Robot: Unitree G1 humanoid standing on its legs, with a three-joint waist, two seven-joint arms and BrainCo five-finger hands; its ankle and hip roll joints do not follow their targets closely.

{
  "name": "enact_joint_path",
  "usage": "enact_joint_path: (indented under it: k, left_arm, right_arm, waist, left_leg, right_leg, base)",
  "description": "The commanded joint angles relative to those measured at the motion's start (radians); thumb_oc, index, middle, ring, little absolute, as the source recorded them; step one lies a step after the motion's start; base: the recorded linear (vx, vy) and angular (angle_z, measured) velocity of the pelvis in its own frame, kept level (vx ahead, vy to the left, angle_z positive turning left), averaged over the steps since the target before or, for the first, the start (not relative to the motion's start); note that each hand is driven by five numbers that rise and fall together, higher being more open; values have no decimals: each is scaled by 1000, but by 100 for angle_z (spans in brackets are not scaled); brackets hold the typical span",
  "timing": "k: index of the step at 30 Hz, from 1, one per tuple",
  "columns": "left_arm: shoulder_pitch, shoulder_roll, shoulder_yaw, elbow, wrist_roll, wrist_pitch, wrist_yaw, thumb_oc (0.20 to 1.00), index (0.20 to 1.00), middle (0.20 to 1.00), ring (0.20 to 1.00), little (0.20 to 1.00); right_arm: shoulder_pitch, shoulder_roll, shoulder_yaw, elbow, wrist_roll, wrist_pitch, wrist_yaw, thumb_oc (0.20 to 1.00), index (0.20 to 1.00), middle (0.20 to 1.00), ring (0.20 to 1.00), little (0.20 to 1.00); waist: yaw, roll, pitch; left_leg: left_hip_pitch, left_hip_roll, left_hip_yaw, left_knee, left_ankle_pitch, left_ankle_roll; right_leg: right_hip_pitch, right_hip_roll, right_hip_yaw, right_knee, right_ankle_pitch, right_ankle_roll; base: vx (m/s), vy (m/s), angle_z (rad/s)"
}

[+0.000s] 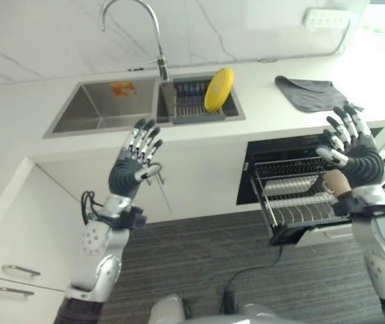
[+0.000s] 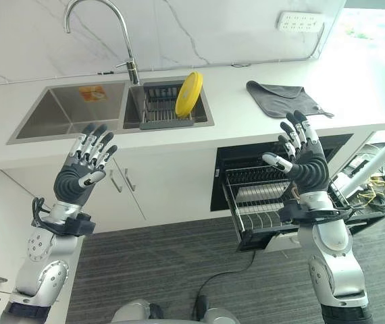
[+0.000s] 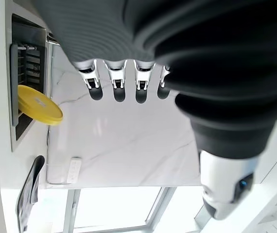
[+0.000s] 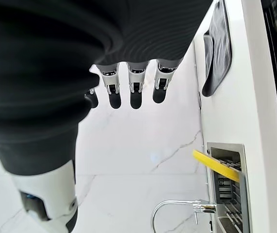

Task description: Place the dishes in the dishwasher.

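Hands both raised in front of the counter, palms away from camera, nothing held. Left hand [image 1: 138, 156] up below the sink [image 1: 98, 108], fingers spread and straight, released. Right hand [image 2: 302, 159] up above the pulled-out dishwasher rack [image 2: 267, 206], fingers spread too, released. Yellow plate [image 1: 218, 89] stands on edge in the dark drying rack [image 1: 192, 104] in the sink's right basin, under the faucet [image 1: 153, 34]; apart from both hands. Orange sticker [image 1: 123, 88] on the left basin's back wall, print too small to read. Grey cloth [image 2: 280, 98] lies on the counter right of the sink. Eye views show the dishwasher rack and white cabinet handles [image 2: 121, 181]. Left wrist view shows a wall socket strip [image 3: 74, 170] and window beyond the fingertips [image 3: 119, 92].
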Motion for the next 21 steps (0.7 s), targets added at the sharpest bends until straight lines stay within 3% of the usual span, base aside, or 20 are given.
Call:
enact_joint_path:
  k: [1, 2, 4, 9, 13, 14, 21]
  left_arm:
    - [18, 18, 4, -55, -3, -101, 7, 1000, 1000, 1000, 1000, 1000]
    - [20, 17, -3, -48, -1, -117, 7, 1000, 1000, 1000, 1000, 1000]
    - [25, 14, -2, -37, -6, -137, -5, 1000, 1000, 1000, 1000, 1000]
    - [54, 12, 30, -47, -26, -117, -15, 1000, 1000, 1000, 1000, 1000]
    - [50, 29, 41, -57, -25, -79, -35, 1000, 1000, 1000, 1000, 1000]
    - [28, 38, 33, -60, -7, -57, -40, 1000, 1000, 1000, 1000, 1000]
    - [-2, 57, 59, -81, 16, 13, -79, 1000, 1000, 1000, 1000, 1000]
  right_arm:
    - [-26, -61, -51, -50, 19, -60, 38, 1000, 1000, 1000, 1000, 1000]
    - [-19, -73, -59, -47, 29, -68, 48, 1000, 1000, 1000, 1000, 1000]
    - [-19, -90, -69, -35, 35, -80, 70, 1000, 1000, 1000, 1000, 1000]
    - [31, -84, -90, -50, 58, -84, 137, 1000, 1000, 1000, 1000, 1000]
    - [56, -69, -88, -72, 39, -57, 133, 1000, 1000, 1000, 1000, 1000]
    - [39, -56, -74, -70, 22, -52, 111, 1000, 1000, 1000, 1000, 1000]
    - [19, -9, -34, -77, -28, -42, 68, 1000, 1000, 1000, 1000, 1000]
  waist:
    - [17, 54, 16]
    - [19, 62, 26]
    - [18, 70, 43]
    - [14, 85, 45]
    - [34, 70, 12]
    - [51, 59, -1]
    - [101, 23, -29]
  left_leg:
    - [75, 73, -22, -256, 270, -51]
    - [37, 102, -46, -288, 313, -73]
    - [-10, 124, -33, -289, 335, -88]
    - [30, 136, 16, -272, 326, -91]
    - [63, 98, 58, -272, 247, -61]
    - [66, 69, 61, -277, 228, -42]
    - [80, -21, 6, -277, 169, 21]
  right_leg:
    - [134, 35, 77, -31, -35, 78]
    - [147, 40, 82, -31, -41, 74]
    - [160, 41, 72, -18, -58, 70]
    - [175, 15, 56, 29, -101, 81]
    - [222, -43, 16, 35, -117, 122]
    - [237, -70, -7, 37, -120, 144]
    - [218, -162, -55, 85, -78, 210]
  base:
    - [317, 288, 18]
    - [168, 147, 21]
    - [207, 170, 5]
    - [325, 218, -28]
    - [400, 203, -36]
    - [421, 226, 0]
    - [280, 180, 26]
